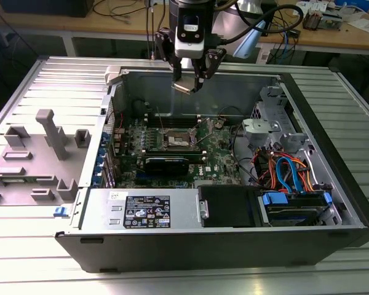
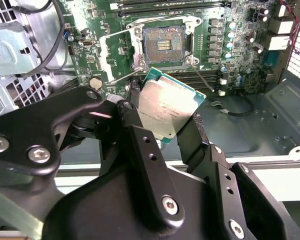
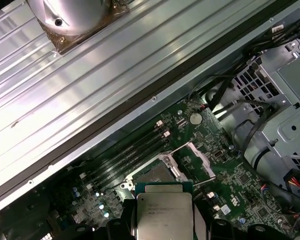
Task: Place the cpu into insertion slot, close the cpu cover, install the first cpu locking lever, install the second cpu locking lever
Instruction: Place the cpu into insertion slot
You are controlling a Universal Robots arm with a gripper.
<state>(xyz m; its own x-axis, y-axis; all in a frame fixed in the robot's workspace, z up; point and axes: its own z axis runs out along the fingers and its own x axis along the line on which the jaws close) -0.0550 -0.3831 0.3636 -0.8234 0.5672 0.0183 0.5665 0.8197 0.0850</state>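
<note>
Cpu pinched at two opposite edges by hand, silver top up, slightly tilted. Held in air above motherboard, inside open case. Slot bare, contact field exposed, well below cpu. Cover swung open beside slot. Case rests on ribbed counter.

You had the computer case on a ribbed metal table; wooden bench behind it, grey fixture beside.
</note>
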